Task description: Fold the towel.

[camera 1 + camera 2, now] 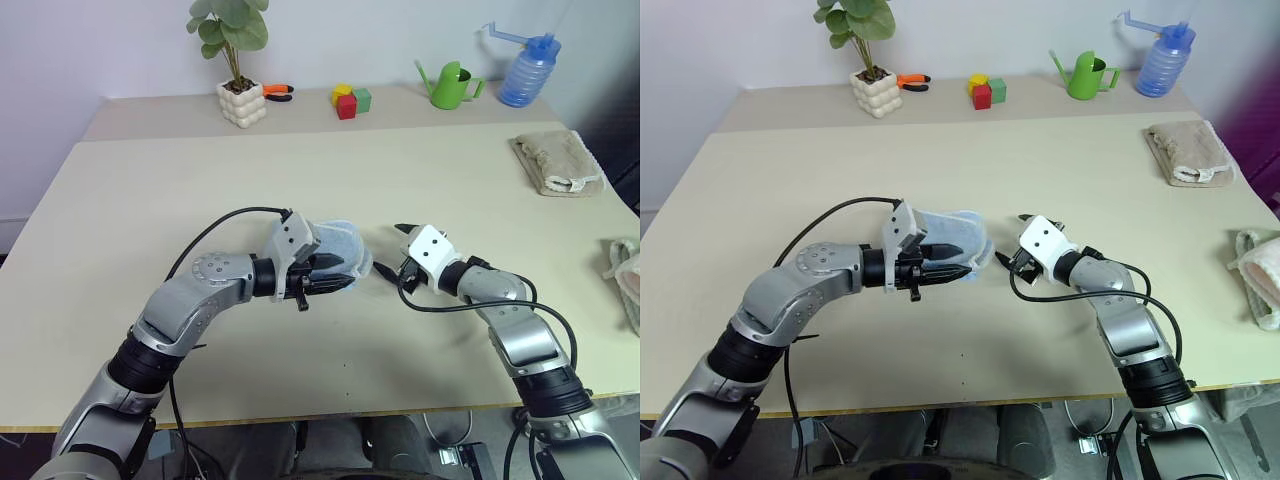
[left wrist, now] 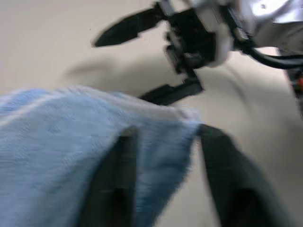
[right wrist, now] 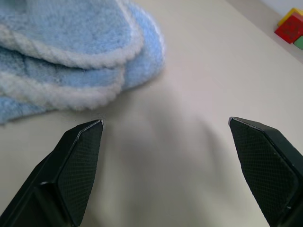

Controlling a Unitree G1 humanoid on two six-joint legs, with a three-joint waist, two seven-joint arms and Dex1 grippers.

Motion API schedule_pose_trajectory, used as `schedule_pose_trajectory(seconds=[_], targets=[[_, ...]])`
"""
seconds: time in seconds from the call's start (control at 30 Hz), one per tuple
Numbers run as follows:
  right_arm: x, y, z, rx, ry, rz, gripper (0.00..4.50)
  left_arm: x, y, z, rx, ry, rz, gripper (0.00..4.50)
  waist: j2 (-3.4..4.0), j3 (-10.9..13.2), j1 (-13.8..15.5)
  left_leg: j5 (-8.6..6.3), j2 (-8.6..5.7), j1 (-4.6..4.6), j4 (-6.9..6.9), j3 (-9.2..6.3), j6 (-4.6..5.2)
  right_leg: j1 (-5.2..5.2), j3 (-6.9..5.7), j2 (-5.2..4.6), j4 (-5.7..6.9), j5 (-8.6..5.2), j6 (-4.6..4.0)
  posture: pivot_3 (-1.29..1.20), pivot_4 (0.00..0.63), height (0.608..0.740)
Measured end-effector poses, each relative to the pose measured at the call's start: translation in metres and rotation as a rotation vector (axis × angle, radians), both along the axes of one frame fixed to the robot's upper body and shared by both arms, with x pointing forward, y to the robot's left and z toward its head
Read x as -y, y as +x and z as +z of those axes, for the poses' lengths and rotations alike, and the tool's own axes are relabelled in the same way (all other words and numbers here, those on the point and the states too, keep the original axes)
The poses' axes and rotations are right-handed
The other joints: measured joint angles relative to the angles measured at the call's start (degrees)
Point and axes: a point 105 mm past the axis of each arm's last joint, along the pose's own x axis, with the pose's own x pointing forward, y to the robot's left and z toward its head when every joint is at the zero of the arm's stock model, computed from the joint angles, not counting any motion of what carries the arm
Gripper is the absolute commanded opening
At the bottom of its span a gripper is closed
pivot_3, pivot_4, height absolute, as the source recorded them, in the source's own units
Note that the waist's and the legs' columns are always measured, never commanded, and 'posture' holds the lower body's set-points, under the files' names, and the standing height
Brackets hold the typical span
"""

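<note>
The light blue terry-cloth towel with whitish corded trim (image 3: 71, 52) is seen near the middle of the pale wooden table (image 1: 150, 200), gathered into a compact bundle of about 3 stacked layers. The left gripper (image 1: 958, 270) is laid across its near side; its fingers are parted, both bare above the cloth, and no firm grip can be made out. The right gripper (image 3: 165, 156) is held wide and empty just beside the towel's edge, apart from it. The folding is judged still under way; more handling of the towel appears left.
</note>
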Motion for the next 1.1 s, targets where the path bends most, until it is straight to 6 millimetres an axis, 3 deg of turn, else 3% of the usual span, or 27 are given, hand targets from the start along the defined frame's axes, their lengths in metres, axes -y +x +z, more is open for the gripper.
schedule_pose_trajectory(seconds=[0.13, 0.17, 0.23, 0.27, 0.43, 0.47, 0.57, 0.7, 0.83, 0.97, 1.1], targets=[[0.005, 0.000, 0.002, 0.003, -0.011, -0.005, 4.37, -0.012, -0.001, 0.005, 0.029, 0.019, 0.035, 3.25, 0.00, 0.0, 0.0, 0.01, 0.00, 0.00, 0.00, 0.00, -0.01, -0.01, 0.00, 0.00, 0.00, 0.00, 0.00, 0.00, 0.150, 0.733], [0.008, 0.000, 0.004, 0.003, -0.020, -0.007, 4.11, -0.019, -0.001, 0.007, 0.029, 0.012, 0.053, 3.31, 0.00, 0.0, 0.0, 0.00, 0.00, 0.00, 0.00, 0.00, -0.01, -0.01, 0.00, 0.00, 0.01, 0.00, 0.00, 0.00, 0.150, 0.733], [0.016, 0.000, 0.007, -0.003, -0.026, -0.017, 3.53, -0.034, 0.002, 0.015, 0.030, -0.025, 0.100, 2.76, 0.00, 0.0, 0.0, 0.00, 0.00, 0.00, 0.00, -0.01, 0.01, -0.01, 0.00, 0.00, 0.01, 0.00, 0.00, 0.00, 0.150, 0.733], [0.019, 0.000, 0.009, -0.008, -0.021, -0.020, 3.10, -0.041, 0.005, 0.021, 0.043, -0.047, 0.129, 2.50, 0.00, 0.0, 0.1, -0.01, 0.00, 0.00, 0.01, -0.01, 0.01, 0.00, -0.01, 0.00, 0.01, 0.00, 0.00, 0.00, 0.150, 0.733], [0.023, -0.001, 0.027, -0.009, 0.054, -0.014, 0.63, -0.079, 0.025, 0.040, 0.125, -0.060, 0.309, 0.06, 0.00, 0.0, 0.1, -0.02, 0.00, 0.01, 0.01, -0.01, 0.04, 0.01, -0.01, 0.00, 0.01, 0.00, 0.00, 0.00, 0.150, 0.733], [0.020, -0.001, 0.032, -0.007, 0.081, -0.007, 0.14, -0.084, 0.030, 0.039, 0.130, -0.051, 0.341, 0.00, 0.00, 0.0, 0.1, -0.02, 0.00, 0.01, 0.01, -0.01, 0.03, 0.01, -0.01, 0.00, 0.01, 0.00, 0.00, 0.00, 0.150, 0.733], [0.000, 0.000, 0.052, -0.004, 0.203, 0.039, 0.06, -0.085, 0.038, 0.033, 0.147, -0.026, 0.384, 0.00, 0.00, 0.0, 0.1, -0.01, 0.01, 0.00, 0.00, -0.02, 0.02, 0.01, -0.01, 0.00, 0.00, 0.00, 0.00, 0.00, 0.150, 0.733], [-0.046, -0.012, 0.062, -0.045, 0.283, 0.191, 0.06, -0.065, 0.042, 0.006, 0.141, 0.023, 0.353, 0.00, -0.01, 0.0, 0.1, 0.04, 0.00, 0.00, 0.00, -0.02, -0.08, 0.01, -0.01, -0.02, 0.00, 0.01, 0.01, 0.00, 0.150, 0.733], [-0.076, -0.018, 0.032, -0.131, 0.202, 0.247, 0.06, -0.060, 0.042, -0.024, 0.091, 0.065, 0.374, 0.00, -0.02, 0.0, 0.0, 0.04, -0.01, -0.01, 0.01, -0.02, -0.07, -0.03, -0.01, -0.02, 0.02, 0.02, 0.02, 0.00, 0.150, 0.733], [-0.076, -0.017, -0.013, -0.235, 0.092, 0.194, 0.06, -0.062, 0.040, -0.043, 0.105, 0.133, 0.379, 0.00, -0.01, 0.0, 0.1, 0.04, -0.02, -0.02, 0.01, -0.01, -0.07, -0.04, -0.01, -0.02, 0.03, 0.02, 0.02, 0.00, 0.150, 0.733], [-0.076, -0.015, -0.019, -0.199, 0.046, 0.189, 0.06, -0.063, 0.040, -0.046, 0.144, 0.145, 0.384, 0.00, -0.01, -0.1, 0.1, 0.03, -0.02, 0.05, 0.03, -0.01, -0.05, 0.02, -0.01, -0.02, 0.03, 0.02, 0.03, 0.00, 0.150, 0.733]])
